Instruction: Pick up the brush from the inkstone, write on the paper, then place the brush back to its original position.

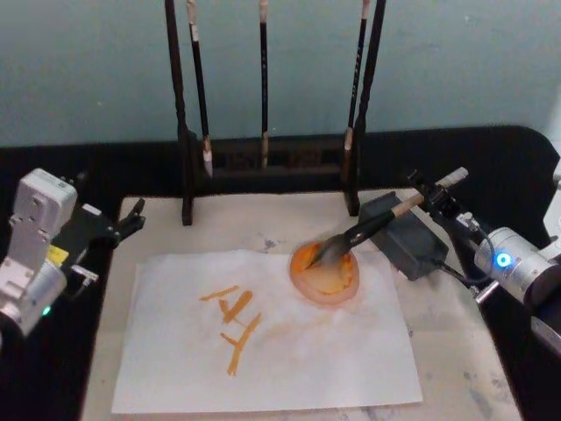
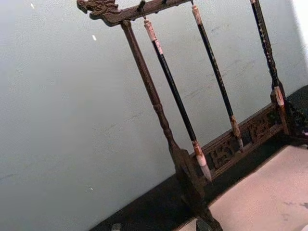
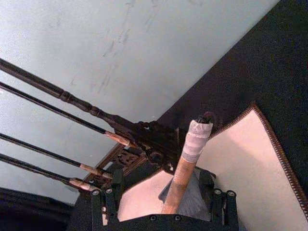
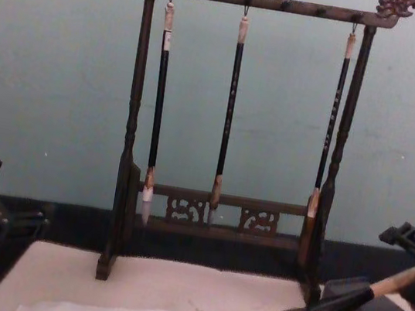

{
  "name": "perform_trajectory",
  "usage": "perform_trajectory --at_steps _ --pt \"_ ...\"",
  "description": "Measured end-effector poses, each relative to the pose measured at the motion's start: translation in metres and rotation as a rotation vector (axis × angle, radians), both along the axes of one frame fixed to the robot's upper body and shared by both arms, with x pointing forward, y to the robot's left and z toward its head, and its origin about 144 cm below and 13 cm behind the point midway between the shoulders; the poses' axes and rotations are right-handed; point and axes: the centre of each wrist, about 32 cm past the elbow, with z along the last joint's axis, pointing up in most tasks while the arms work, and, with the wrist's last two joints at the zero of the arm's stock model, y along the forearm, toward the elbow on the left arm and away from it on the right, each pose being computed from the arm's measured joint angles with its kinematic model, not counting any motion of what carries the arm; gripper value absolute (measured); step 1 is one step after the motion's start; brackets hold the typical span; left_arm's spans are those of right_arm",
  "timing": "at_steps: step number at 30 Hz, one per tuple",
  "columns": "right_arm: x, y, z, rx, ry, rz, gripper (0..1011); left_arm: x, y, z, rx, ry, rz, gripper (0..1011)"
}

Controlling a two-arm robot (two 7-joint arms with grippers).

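Right tool [image 1: 436, 195] spread around the brush [image 1: 368, 230] handle. Brush leans on the inkstone [image 1: 412, 250], tuft in the orange dish [image 1: 326, 281]. Back out crooked and it could snag, smearing the paper [image 1: 307, 351]. Left tool [image 1: 130, 221] parked.

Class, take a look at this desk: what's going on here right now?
The right pincer looks open around the handle of the brush. The brush lies tilted across a grey block, with its tuft in an orange dish. The paper already carries orange strokes, so the writing looks done. The left pincer is parked off the paper's left edge.
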Motion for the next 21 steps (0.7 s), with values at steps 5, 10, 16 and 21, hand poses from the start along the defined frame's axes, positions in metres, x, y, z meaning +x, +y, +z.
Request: perform_trajectory --at_steps 5,10,16,21 --pt "-0.0012 0.0012 -0.0016 0.007 0.005 -0.013 1000 0.0000 0.0000 0.0000 0.000 0.000 0.000 1010" --pt "-0.0015 0.0011 -0.0031 0.002 0.003 -0.018 1000 0.0000 0.0000 0.0000 0.000 0.000 0.000 1010" --pt "-0.0014 0.0010 -0.0031 0.001 0.002 -0.019 1000 0.0000 0.0000 0.0000 0.000 0.000 0.000 1010" --pt "-0.0013 0.0010 -0.0031 0.002 0.002 -0.018 1000 0.0000 0.0000 0.0000 0.000 0.000 0.000 1010"
